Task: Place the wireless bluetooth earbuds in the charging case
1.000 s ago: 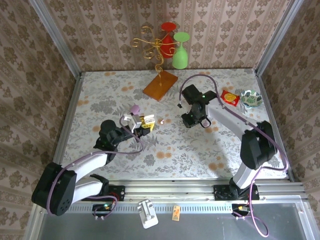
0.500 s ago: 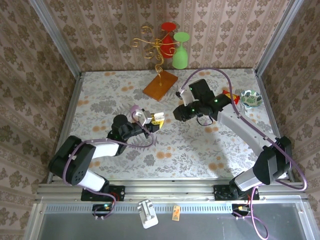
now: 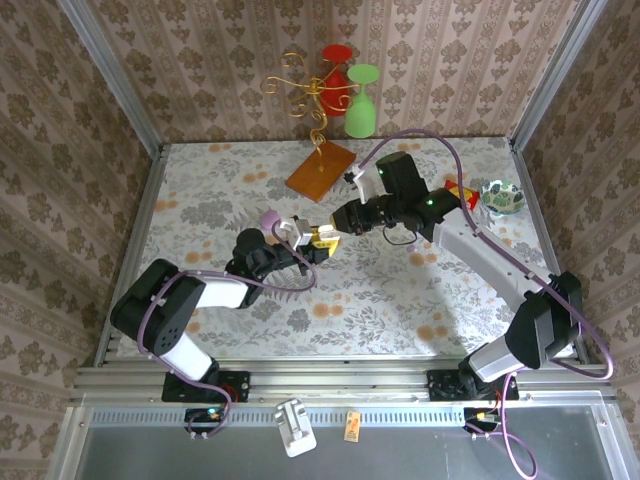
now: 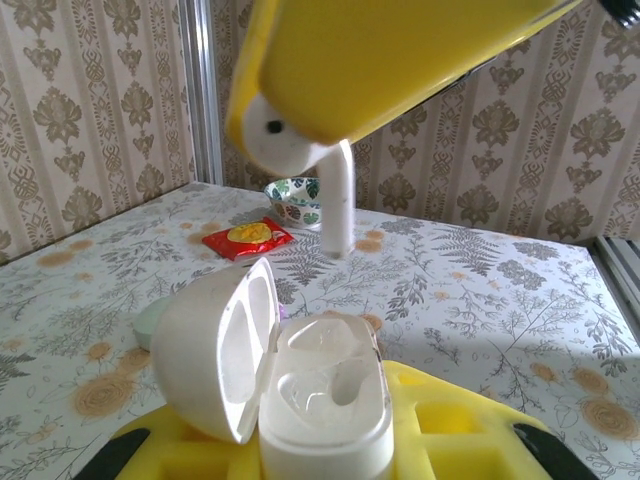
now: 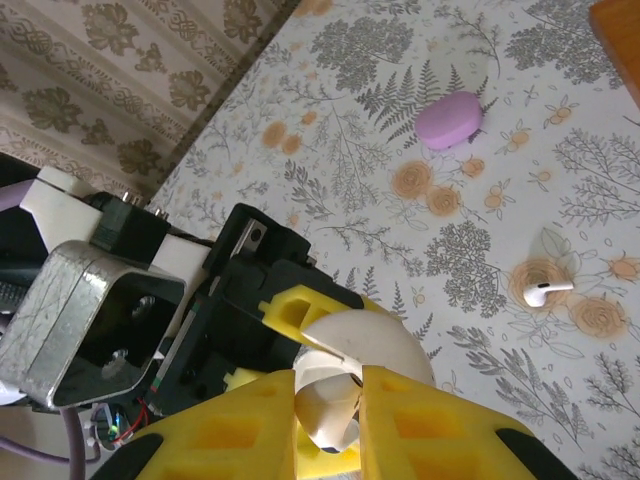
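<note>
Lying at left: purple case (image 3: pixel 268 216), flat on the table (image 3: pixel 400 290) just beside the left arm's wrist.
Left claw (image 4: pixel 325 440): clamped tight on the lower body of the white charging case (image 4: pixel 320 400), lifted off the table.
Case position: upright between the yellow jaws, lid (image 4: pixel 215 350) swung open to one side, two wells facing up.
Earbud (image 4: pixel 337 205): stem pointing down, hanging above the open case, clear of the wells, not yet seated.
Right claw (image 5: pixel 327 425): nearly closed, pinching that earbud by its head.
Loose earbud (image 5: pixel 545 292): lying on the table, apart from both claws.
Far right: red packet (image 3: pixel 460 195) near a patterned bowl (image 3: pixel 502 196).
</note>
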Controlling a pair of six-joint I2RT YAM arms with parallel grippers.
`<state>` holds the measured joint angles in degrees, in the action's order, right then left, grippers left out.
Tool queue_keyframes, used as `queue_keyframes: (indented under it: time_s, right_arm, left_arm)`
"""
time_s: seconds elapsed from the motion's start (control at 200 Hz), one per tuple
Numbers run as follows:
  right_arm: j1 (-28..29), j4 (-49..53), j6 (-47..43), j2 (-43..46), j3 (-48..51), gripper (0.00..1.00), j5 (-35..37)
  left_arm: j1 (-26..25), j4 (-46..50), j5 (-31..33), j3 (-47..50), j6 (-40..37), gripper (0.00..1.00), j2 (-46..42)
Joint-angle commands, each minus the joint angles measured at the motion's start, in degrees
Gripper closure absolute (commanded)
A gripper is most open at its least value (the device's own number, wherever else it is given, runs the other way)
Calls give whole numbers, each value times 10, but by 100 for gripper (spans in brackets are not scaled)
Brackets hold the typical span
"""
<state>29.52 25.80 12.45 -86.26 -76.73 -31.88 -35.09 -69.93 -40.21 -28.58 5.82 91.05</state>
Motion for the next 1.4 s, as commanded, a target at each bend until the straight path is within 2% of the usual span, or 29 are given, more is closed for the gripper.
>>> queue_keyframes:
  time_s: [0.0, 1.01, 1.39]
  right_arm:
    - [4, -16, 11, -13, -1, 79, -22]
    - [4, -7, 0, -33, 4, 79, -7]
    - [0, -36, 34, -31, 24, 80, -15]
  left_arm:
    - [-5, -34, 2, -19, 18, 100, 1]
    - [-2, -33, 23, -33, 29, 100, -28]
    - [-2, -34, 29, -31, 23, 100, -32]
